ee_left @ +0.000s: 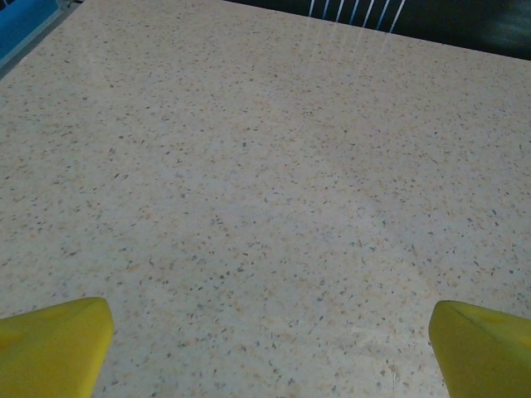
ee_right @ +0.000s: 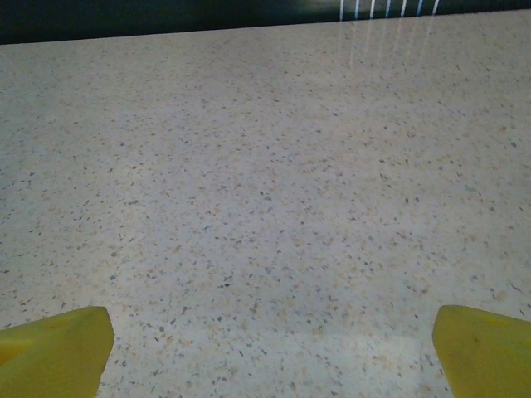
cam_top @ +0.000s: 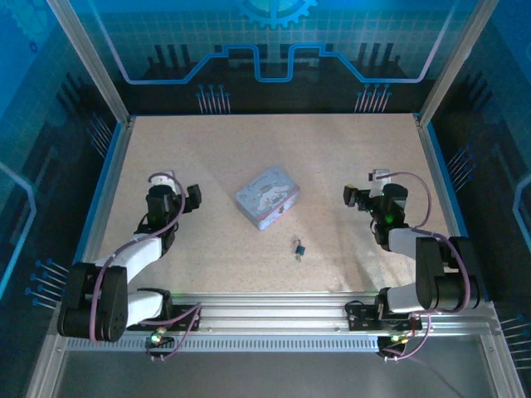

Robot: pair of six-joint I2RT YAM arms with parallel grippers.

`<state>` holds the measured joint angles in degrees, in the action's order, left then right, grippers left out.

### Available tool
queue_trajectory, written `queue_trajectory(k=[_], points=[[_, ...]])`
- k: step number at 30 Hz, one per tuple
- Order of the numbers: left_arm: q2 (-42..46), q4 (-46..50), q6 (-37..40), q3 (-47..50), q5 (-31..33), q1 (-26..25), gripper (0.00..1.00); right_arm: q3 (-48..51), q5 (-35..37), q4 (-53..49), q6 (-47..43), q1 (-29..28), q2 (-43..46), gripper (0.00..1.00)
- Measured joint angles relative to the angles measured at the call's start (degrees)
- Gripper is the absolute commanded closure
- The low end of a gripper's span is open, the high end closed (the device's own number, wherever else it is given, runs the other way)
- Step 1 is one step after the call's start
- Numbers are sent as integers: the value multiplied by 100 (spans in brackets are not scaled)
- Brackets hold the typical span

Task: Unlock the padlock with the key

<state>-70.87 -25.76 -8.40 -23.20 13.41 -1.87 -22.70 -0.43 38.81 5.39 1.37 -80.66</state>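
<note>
Table (cam_top: pixel 348 149): speckled beige top.

Tin box (cam_top: pixel 267 197): silver-grey with a printed lid, sits near the centre, turned at an angle. Lid is down, so contents cannot be seen.

Padlock (cam_top: pixel 299 248): small and dark, lying on the bare table near the tin's near right corner. It is apart from the tin, neither in it nor on it.

Key (cam_top: pixel 296 258): tiny dark speck right at the padlock's near side. Too small to tell whether it sits in the lock or only touches it.

Left gripper (cam_top: pixel 191 197): left of the tin, well apart from it, released. Wrist view has its yellow fingertips (ee_left: pixel 54 348) at the lower corners, bare table between them.

Right gripper (cam_top: pixel 352 197): right of the tin, well apart, likewise released. Its yellow fingertips (ee_right: pixel 58 348) stand wide over bare table
</note>
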Motion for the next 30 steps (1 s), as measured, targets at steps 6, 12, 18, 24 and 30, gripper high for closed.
queue_trajectory(k=[6, 12, 18, 24, 30], points=[[-518, -608, 74, 39, -260, 24, 1, 11, 46, 448, -216, -153, -485, 0], [-815, -905, 345, 35, -463, 26, 1, -22, 157, 457, -352, -273, -496, 0], [-1386, -1869, 588, 70, -601, 42, 1, -24, 197, 455, -396, -289, -496, 0], [-1784, -2369, 647, 256, -643, 79, 1, -26, 199, 455, -398, -289, -496, 0], [-1784, -2492, 649, 240, -645, 136, 1, -26, 203, 455, -398, -291, -496, 0]])
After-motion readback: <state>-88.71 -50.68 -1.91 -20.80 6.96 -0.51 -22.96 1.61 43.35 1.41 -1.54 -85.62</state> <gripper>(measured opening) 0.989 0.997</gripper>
